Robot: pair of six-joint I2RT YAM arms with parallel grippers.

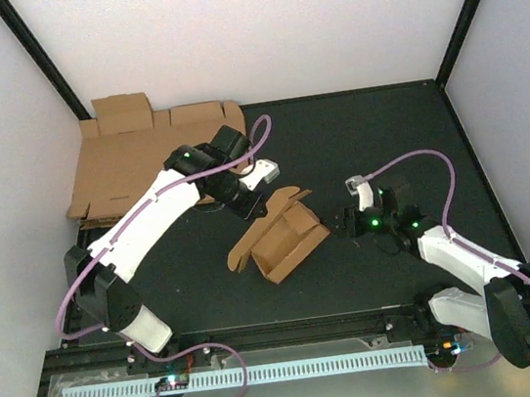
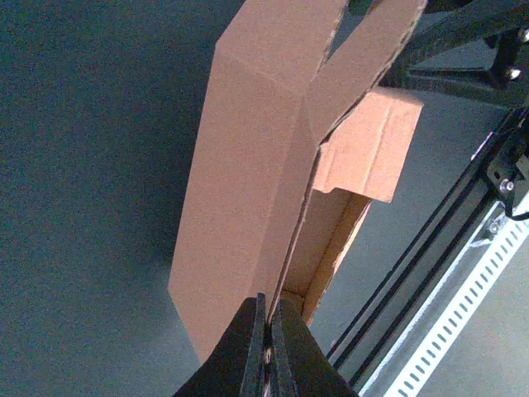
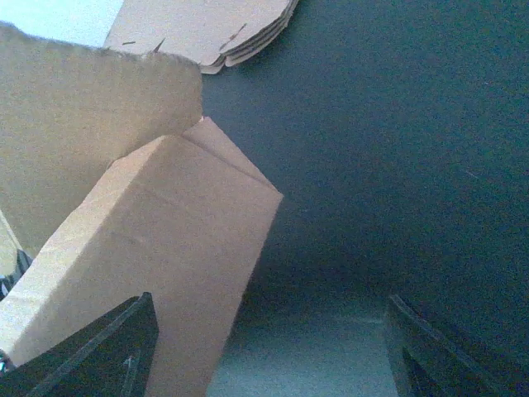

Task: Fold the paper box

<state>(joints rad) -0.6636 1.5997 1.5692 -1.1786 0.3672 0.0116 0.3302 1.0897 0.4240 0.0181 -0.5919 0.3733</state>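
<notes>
The half-folded brown paper box is matt cardboard, rough at its cut edges. The black tabletop looks dull; my black left fingers, smooth plastic.

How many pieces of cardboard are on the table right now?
2 visible: the half-folded paper box at centre, its wall pinched in the left end effector, and a flat cardboard stack at the back left corner, which may hide more sheets.

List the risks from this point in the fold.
1. The left gripper pinches only a thin wall edge of the paper box; the card may slip out or crease there.
2. The right gripper is open beside the box and grips nothing, so the box could pivot when pulled.
3. The raised flap hangs loose and may snag.
</notes>
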